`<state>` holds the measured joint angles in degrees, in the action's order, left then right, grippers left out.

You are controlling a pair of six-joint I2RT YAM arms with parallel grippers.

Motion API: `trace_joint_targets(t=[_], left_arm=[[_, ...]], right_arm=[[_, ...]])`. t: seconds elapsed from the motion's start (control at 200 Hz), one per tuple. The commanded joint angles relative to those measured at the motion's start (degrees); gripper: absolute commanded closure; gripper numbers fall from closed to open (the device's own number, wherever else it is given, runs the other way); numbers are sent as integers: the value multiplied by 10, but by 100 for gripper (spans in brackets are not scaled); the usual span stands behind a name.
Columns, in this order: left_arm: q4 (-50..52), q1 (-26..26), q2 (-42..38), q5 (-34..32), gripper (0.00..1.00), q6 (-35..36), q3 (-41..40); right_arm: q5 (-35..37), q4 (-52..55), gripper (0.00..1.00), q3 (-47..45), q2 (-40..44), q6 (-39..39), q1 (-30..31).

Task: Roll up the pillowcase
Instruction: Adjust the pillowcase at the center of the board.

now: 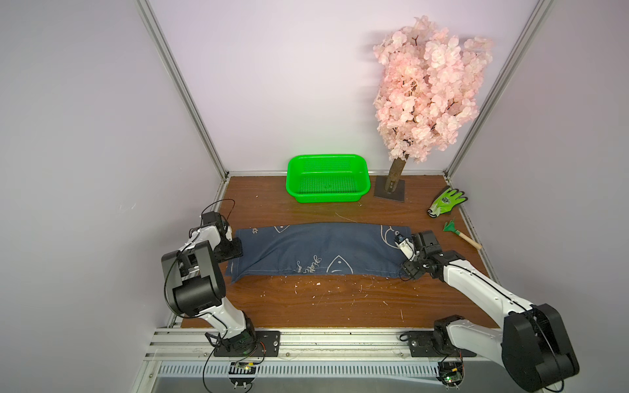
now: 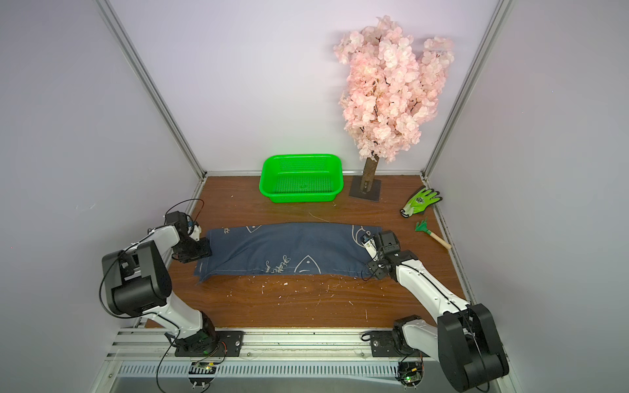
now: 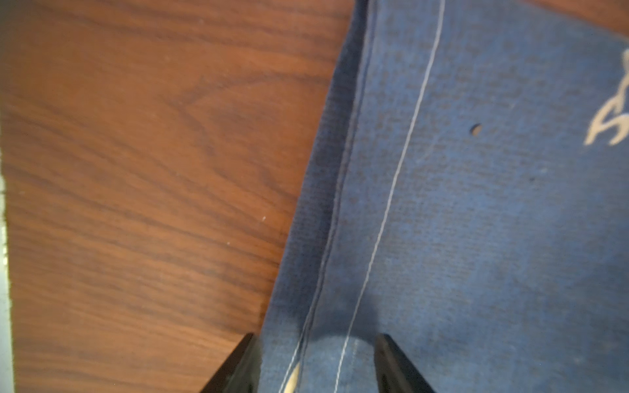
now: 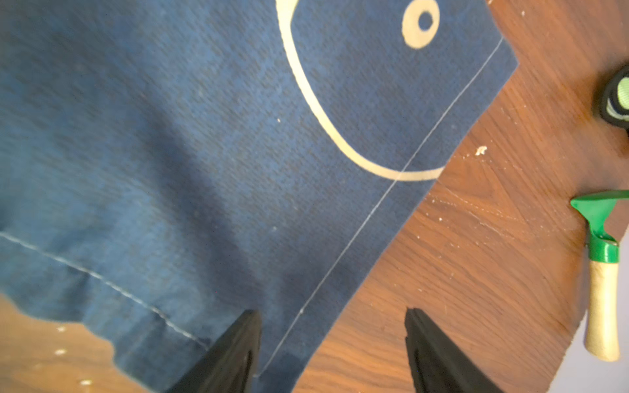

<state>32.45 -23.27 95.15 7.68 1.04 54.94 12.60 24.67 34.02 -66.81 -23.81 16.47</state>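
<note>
White-and-black left arm [image 1: 221, 311] and right arm [image 1: 476, 282] are reaching in from 6 o'clock. Large navy denim-like pillowcase [image 1: 316, 250] with white fish drawings is lying as a long strip mid-table on the brown wood-grain table [image 1: 306, 306], running 9 to 3. At its 9 o'clock hem the left gripper [image 3: 315, 340] is sitting with fingers spread, stitched edge bunching between them. At the 3 o'clock edge the right gripper [image 4: 332, 313] is straddling it, fingers spread, one over cloth, one over bare wood. Green plastic basket [image 1: 326, 157] is sitting at 12, pink blossom tree [image 1: 429, 88] at 1, green-and-white glove [image 1: 446, 202] and green wooden-handled rake [image 1: 463, 236] at 2.
</note>
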Motion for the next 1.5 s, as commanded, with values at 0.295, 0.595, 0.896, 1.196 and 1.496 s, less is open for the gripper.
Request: trace_joint_targets(t=[0.295, 0.595, 0.896, 1.196, 1.496], left_arm=[[15, -5, 7, 40, 44, -2, 17], [16, 2, 26, 54, 46, 0, 23], [15, 9, 36, 34, 52, 6, 25], [17, 9, 28, 31, 82, 11, 32], [48, 8, 9, 18, 95, 18, 64]], right_arm=[[50, 32, 27, -15, -1, -59, 9], [90, 26, 27, -49, 4, -83, 28], [86, 28, 25, -39, -4, -81, 29], [88, 26, 25, -42, -1, -83, 30], [86, 28, 24, -40, -2, -83, 32]])
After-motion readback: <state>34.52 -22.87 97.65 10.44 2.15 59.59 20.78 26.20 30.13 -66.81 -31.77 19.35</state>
